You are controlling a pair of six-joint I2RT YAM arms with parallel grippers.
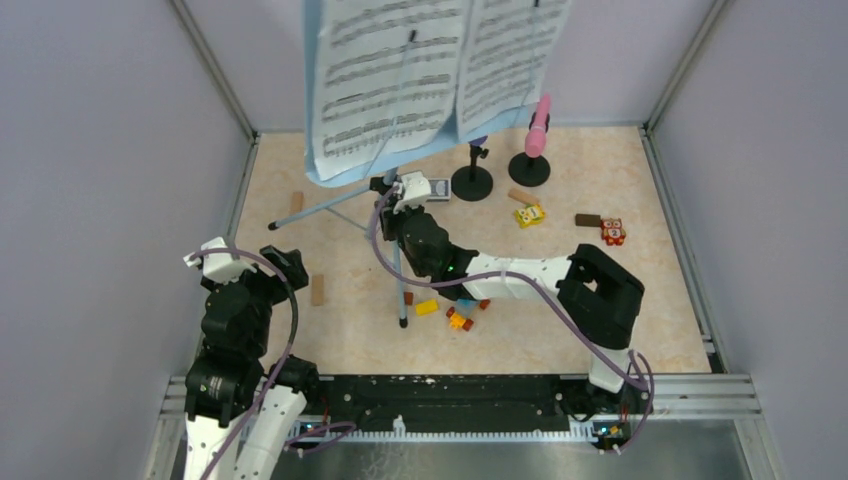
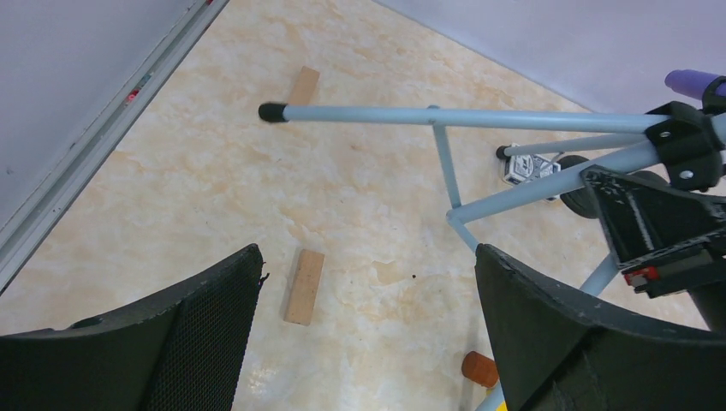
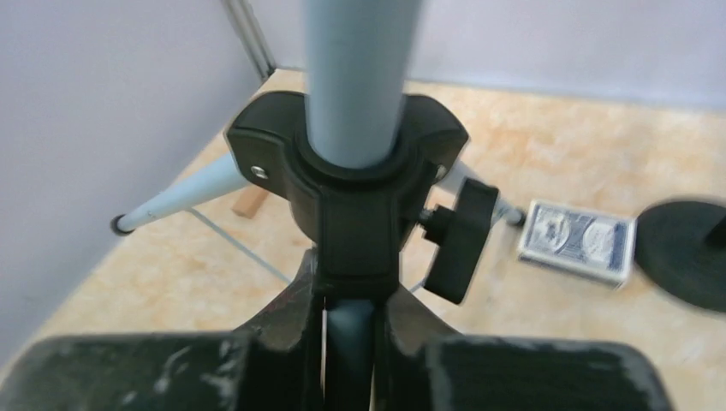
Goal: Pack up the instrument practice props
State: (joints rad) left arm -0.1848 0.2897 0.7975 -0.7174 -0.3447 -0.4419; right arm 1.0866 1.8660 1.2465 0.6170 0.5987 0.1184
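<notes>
Right gripper (image 3: 349,321) clamps the music stand pole (image 3: 355,77) over beige marbled tabletop (image 3: 556,154), between lilac walls (image 3: 103,103).

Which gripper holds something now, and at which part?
Right gripper: the music stand, by its pole just under the black collar. Left gripper: open, holding nothing.

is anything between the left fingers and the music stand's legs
Only a wooden block, lying flat on the table ahead of the open left fingers, short of the stand's pale blue leg. Nothing else visible in that path.
</notes>
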